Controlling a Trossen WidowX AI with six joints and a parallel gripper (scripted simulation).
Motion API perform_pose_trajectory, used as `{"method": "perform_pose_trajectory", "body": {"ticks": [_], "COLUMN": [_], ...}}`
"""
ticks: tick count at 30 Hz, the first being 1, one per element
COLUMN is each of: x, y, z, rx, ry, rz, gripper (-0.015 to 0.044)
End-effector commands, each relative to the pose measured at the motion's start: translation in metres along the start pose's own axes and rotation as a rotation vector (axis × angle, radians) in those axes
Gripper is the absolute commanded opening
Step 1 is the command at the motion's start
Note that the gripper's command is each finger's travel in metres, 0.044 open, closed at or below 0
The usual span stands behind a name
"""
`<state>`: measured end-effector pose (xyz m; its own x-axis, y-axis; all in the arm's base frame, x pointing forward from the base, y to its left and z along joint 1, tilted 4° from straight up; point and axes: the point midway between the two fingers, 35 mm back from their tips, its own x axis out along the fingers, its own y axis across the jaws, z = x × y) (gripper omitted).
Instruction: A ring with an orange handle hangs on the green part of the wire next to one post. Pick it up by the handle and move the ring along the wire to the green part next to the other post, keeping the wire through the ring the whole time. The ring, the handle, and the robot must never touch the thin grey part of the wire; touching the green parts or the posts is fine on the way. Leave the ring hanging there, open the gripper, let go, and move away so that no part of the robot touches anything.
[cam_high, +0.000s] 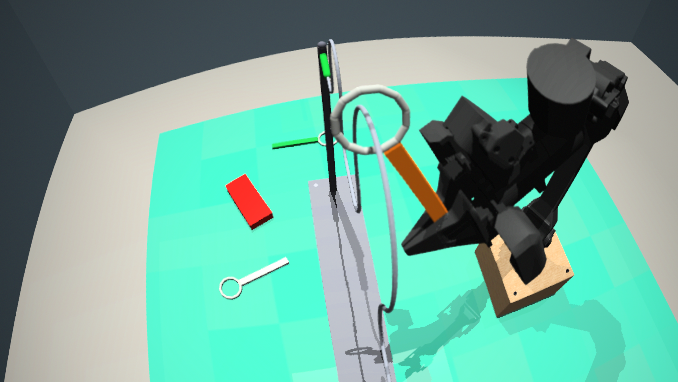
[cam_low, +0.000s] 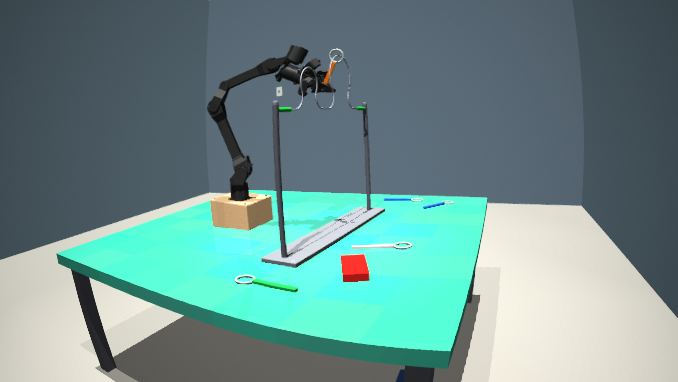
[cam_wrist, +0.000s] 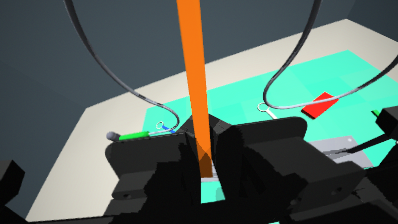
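The white ring (cam_high: 406, 118) (cam_low: 329, 55) is raised around the crest of the tall wire loop nearer the far post of the exterior view. The grey wire (cam_high: 392, 240) (cam_low: 349, 80) (cam_wrist: 102, 65) passes through it and crosses its lower rim in the top view; contact cannot be told. The orange handle (cam_high: 416, 181) (cam_low: 330, 73) (cam_wrist: 194, 60) slants down from the ring. My gripper (cam_high: 436, 226) (cam_low: 328, 86) (cam_wrist: 199, 116) is shut on the handle's lower end. Green parts (cam_low: 285, 109) (cam_low: 361, 108) sit beside the two posts (cam_low: 280, 175) (cam_low: 367, 160). The ring is outside the wrist view.
The grey base plate (cam_high: 332, 280) (cam_low: 320, 241) lies under the wire. Beyond it lie a red block (cam_high: 248, 201) (cam_low: 354, 268) (cam_wrist: 320, 105), a white wand (cam_high: 264, 272) (cam_low: 372, 246) and a green wand (cam_high: 295, 143) (cam_low: 275, 285). Two blue wands (cam_low: 398, 199) (cam_low: 434, 205) lie past the far post.
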<state>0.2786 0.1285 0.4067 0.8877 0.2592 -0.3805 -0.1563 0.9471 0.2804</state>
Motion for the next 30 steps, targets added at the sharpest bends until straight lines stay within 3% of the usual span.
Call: {"method": "perform_pose_trajectory", "body": {"ticks": [1,30], "x": [0.001,-0.001], "y": [0.000,-0.012], "z": [0.002,0.004], "rx": [-0.047,-0.356], "ry": [0.003,0.041], "rz": [-0.026,-0.206], "gripper": [-0.0150,-0.0150]}}
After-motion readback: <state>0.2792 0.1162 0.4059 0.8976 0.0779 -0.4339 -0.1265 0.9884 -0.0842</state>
